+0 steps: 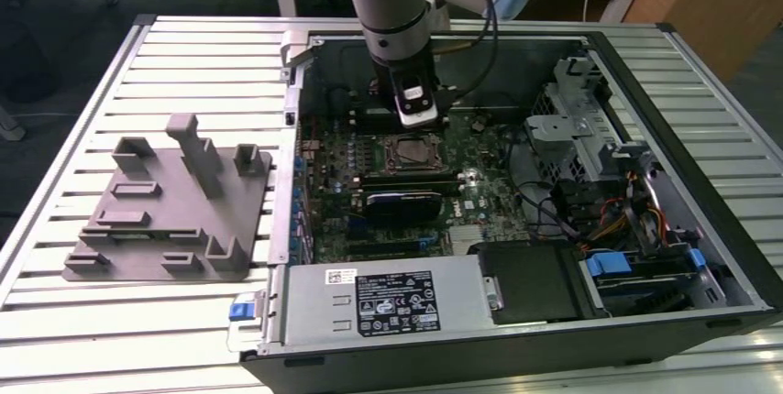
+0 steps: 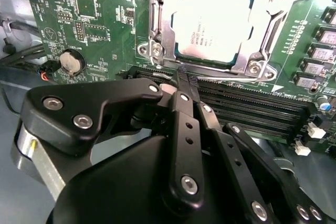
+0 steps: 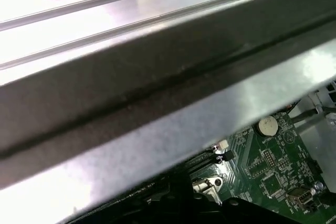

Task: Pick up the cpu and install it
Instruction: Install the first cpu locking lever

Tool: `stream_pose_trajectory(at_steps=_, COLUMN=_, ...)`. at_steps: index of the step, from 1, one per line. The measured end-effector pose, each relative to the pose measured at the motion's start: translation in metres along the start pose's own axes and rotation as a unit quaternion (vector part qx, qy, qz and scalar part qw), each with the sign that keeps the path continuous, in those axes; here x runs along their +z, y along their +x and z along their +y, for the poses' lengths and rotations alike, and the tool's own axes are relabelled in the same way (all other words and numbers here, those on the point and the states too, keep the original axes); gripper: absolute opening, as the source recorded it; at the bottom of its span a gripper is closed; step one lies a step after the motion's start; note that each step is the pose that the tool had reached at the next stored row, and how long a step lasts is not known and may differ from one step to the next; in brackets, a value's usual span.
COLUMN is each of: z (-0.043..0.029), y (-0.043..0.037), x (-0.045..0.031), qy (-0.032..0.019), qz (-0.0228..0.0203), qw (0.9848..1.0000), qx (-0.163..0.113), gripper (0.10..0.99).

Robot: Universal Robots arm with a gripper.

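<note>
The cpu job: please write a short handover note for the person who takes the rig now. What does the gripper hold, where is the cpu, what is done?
Gripper: shut, holding nothing, fingertips together just short of the socket, above the memory slots.
Cpu: lies flat in the socket on the motherboard, inside the open computer case; in the exterior view it sits under the arm at.
Done: cpu is placed in the socket.
Left: the metal socket frame seems still open around the chip; check seating and locking.
Grey fixture block stands outside the case, on the exterior view's left.
</note>
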State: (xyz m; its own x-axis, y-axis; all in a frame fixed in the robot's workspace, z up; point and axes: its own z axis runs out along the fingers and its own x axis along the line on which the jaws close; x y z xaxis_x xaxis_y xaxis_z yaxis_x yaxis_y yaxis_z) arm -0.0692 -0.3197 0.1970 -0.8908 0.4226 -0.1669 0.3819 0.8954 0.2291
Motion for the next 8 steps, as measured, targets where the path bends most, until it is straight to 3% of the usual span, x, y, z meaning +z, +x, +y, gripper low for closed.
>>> stream_pose_trajectory(at_steps=8, z=0.0014, y=0.0009, x=0.0010, qy=0.0020, qz=-0.0011, qw=1.0000, qx=0.001, gripper=0.106)
